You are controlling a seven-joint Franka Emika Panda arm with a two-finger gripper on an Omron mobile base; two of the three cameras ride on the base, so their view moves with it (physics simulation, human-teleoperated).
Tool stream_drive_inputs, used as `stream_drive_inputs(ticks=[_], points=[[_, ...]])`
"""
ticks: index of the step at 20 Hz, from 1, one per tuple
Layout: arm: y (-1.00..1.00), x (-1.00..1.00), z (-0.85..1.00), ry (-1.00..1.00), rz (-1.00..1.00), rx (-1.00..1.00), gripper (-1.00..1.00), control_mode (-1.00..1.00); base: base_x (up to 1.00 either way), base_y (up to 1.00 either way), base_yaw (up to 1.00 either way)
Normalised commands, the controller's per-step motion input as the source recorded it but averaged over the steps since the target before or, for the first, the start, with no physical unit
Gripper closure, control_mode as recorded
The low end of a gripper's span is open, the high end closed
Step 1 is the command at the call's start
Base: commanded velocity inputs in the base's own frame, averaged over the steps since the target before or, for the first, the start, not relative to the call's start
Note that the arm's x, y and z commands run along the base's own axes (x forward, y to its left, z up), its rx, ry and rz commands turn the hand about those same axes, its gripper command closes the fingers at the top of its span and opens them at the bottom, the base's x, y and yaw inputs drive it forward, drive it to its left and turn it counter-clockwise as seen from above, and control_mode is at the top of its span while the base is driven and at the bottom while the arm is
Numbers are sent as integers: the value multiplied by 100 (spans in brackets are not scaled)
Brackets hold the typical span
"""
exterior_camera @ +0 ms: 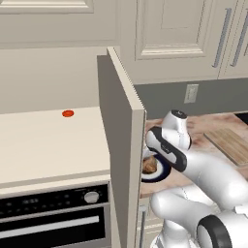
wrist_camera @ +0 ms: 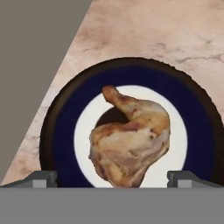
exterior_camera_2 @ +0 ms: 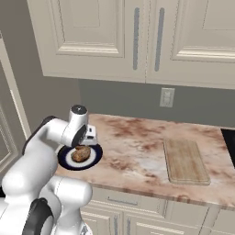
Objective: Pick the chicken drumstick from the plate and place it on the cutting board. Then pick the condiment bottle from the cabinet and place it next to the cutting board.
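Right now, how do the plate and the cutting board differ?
The plate is round, dark blue rimmed with a white ring; the cutting board is rectangular, plain tan wood. The plate carries a chicken drumstick; the board is bare. The open gripper hangs above the plate, well left of the board. Both lie flat on the counter.

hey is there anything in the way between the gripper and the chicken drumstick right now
Nothing visible. The open gripper hangs right above the chicken drumstick, which lies bare on the plate; the two fingertips stand wide to either side of it, with nothing between them and the meat.
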Motion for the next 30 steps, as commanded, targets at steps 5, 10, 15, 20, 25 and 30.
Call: stream_drive_inputs(ticks=[5, 10, 15, 20, 25, 30], points=[[8, 6, -24, 0, 2, 0, -100, -100, 0, 0, 0], [1, 8, -11, 0, 4, 0, -100, -100, 0, 0, 0], [0, 10, -5, 0, 4, 0, -100, -100, 0, 0, 0], [0, 15, -4, 0, 4, 0, -100, -100, 0, 0, 0], [4, 16, -6, 0, 2, 0, -100, -100, 0, 0, 0], [7, 12, -8, 0, 2, 0, -100, -100, 0, 0, 0]])
